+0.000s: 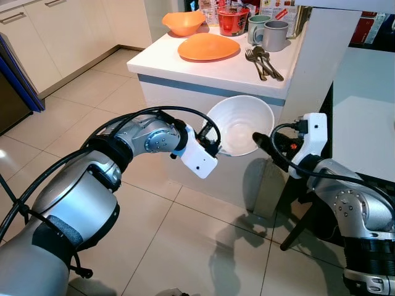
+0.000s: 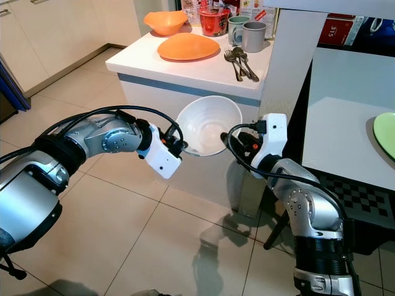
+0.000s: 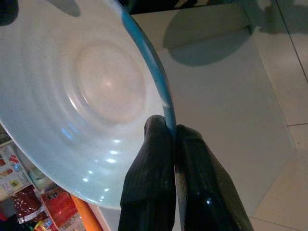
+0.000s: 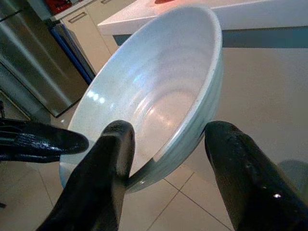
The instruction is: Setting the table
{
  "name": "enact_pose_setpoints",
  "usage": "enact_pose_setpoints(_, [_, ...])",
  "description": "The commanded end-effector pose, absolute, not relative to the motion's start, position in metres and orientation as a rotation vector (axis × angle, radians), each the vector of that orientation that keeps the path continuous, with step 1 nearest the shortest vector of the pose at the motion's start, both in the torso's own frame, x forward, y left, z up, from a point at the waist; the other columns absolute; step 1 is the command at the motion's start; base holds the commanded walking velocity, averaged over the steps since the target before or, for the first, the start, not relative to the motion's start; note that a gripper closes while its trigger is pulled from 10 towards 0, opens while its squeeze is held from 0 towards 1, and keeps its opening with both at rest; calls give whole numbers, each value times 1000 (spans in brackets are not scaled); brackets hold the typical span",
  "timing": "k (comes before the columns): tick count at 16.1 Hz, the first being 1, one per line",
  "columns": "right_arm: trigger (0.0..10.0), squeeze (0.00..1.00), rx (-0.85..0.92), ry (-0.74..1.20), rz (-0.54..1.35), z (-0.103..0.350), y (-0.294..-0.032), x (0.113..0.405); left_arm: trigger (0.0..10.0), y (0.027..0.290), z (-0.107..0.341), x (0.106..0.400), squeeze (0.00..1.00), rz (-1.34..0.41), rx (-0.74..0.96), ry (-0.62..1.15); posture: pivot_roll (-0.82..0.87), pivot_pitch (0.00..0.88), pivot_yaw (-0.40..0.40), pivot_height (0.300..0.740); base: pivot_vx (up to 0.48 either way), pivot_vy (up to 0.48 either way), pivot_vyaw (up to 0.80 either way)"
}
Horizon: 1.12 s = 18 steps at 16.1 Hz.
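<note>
Both silver arms reach forward, bent at the elbow, wrists angled inward toward each other. Left gripper [image 3: 172, 144] has its jaws pinched tight on the rim of the white bowl [image 1: 237, 120]. Right gripper [image 4: 166, 144] has jaws spread, straddling the bowl's opposite rim without clamping.

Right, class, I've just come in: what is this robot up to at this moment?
The robot holds a white ribbed bowl in the air in front of a white kitchen counter. Its left gripper is shut on the bowl's rim, and its right gripper is open, one finger inside the opposite rim and one outside. On the counter stand an orange plate, an orange bowl, two grey mugs and some forks.
</note>
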State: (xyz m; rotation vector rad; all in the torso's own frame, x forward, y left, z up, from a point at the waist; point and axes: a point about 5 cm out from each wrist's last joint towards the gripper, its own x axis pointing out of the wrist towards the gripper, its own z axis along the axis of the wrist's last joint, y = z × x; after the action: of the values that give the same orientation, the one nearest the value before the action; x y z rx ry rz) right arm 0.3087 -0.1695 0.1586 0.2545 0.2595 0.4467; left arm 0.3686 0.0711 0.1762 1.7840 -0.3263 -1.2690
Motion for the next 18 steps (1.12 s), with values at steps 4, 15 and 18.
enact_pose_setpoints(4, [10000, 0, 205, 257, 506, 161, -148, 313, 0, 40, 210, 365, 0, -1234, 1737, -573, -40, 0, 108, 740, 0, 0, 0])
enact_pose_setpoints(15, [0, 0, 208, 222, 477, 161, -151, 314, 0, 38, 208, 364, 0, -1241, 1724, -568, -42, 0, 109, 740, 0, 0, 0])
enact_pose_setpoints(18, [0, 0, 211, 220, 470, 161, -152, 314, 0, 39, 207, 364, 0, -1241, 1715, -560, -43, 0, 108, 740, 0, 0, 0])
